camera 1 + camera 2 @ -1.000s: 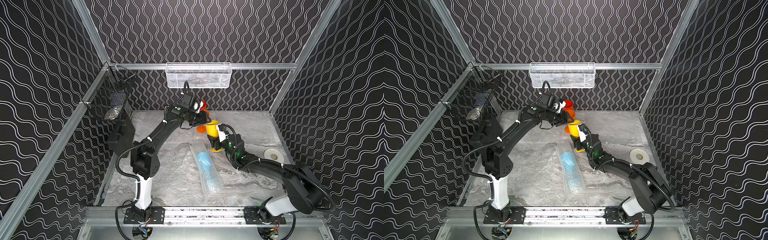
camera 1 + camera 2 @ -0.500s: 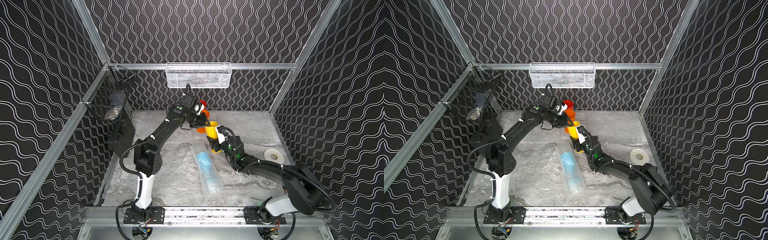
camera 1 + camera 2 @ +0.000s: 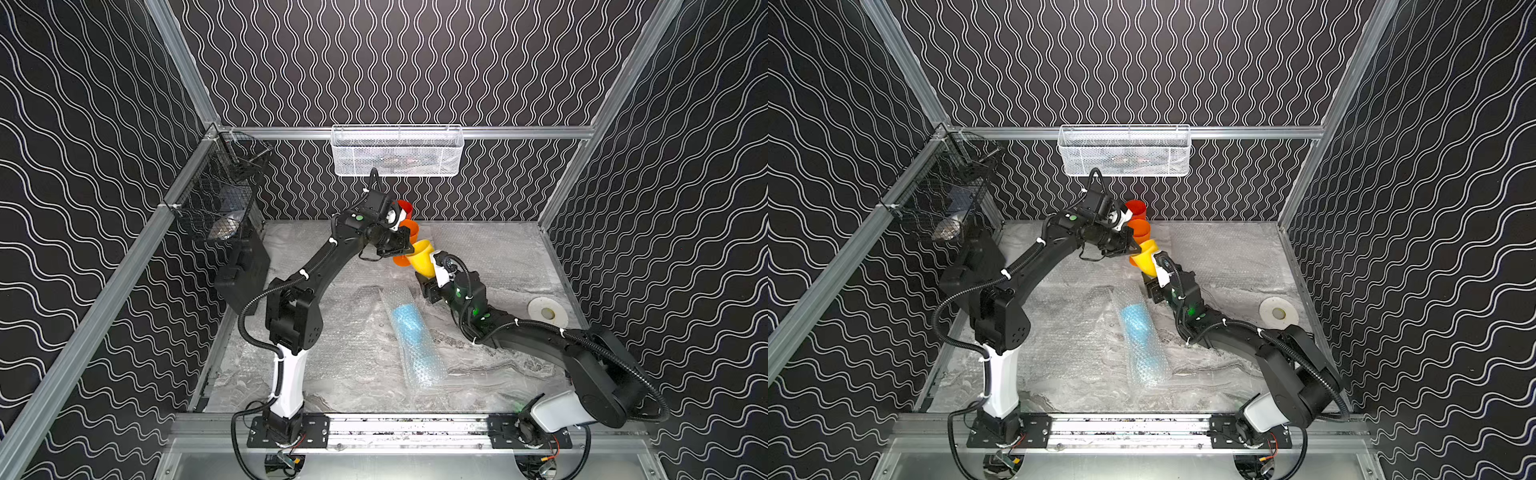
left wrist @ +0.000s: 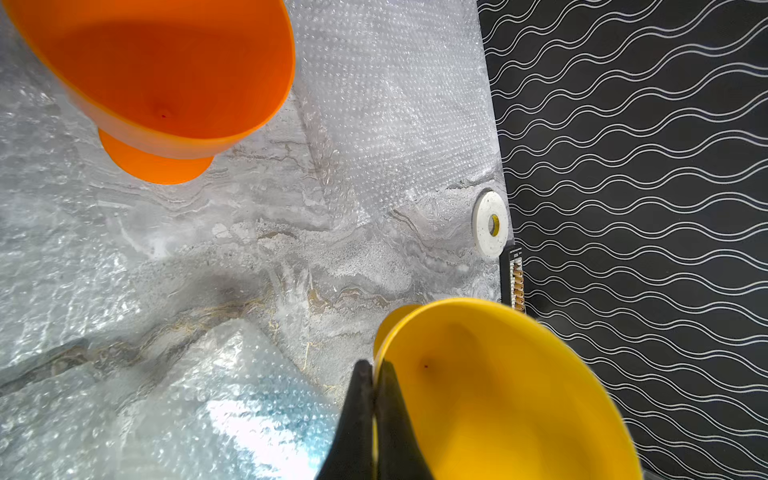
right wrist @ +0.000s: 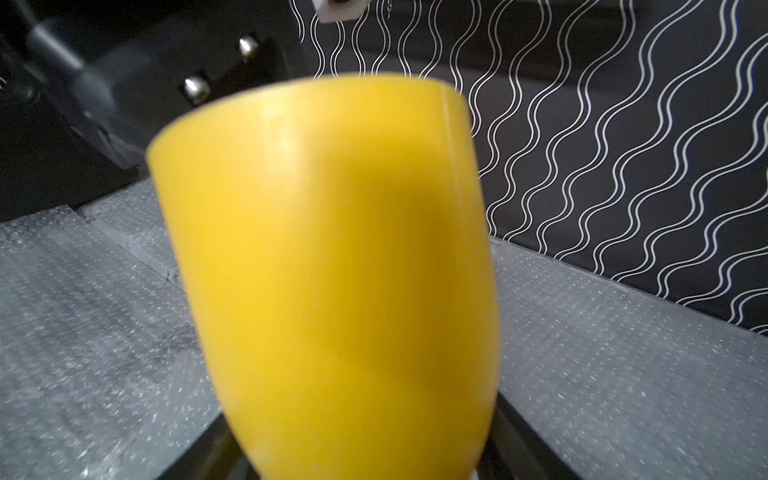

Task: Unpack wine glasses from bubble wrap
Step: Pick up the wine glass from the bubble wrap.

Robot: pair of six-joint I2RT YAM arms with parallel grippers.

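Observation:
A yellow wine glass is held tilted above the table between both arms. My left gripper is shut on its rim, one finger inside the bowl and one outside. My right gripper is around the lower bowl, a finger on each side. An orange glass and a red glass stand just behind. A bubble wrap roll showing light blue lies mid-table.
Flat bubble wrap sheets cover much of the marble table. A white tape roll lies by the right wall. A white mesh basket hangs on the back rail, a black wire basket at the left.
My left gripper has shut on the rim of the yellow glass. The right gripper has kept the yellow glass in about the same place.

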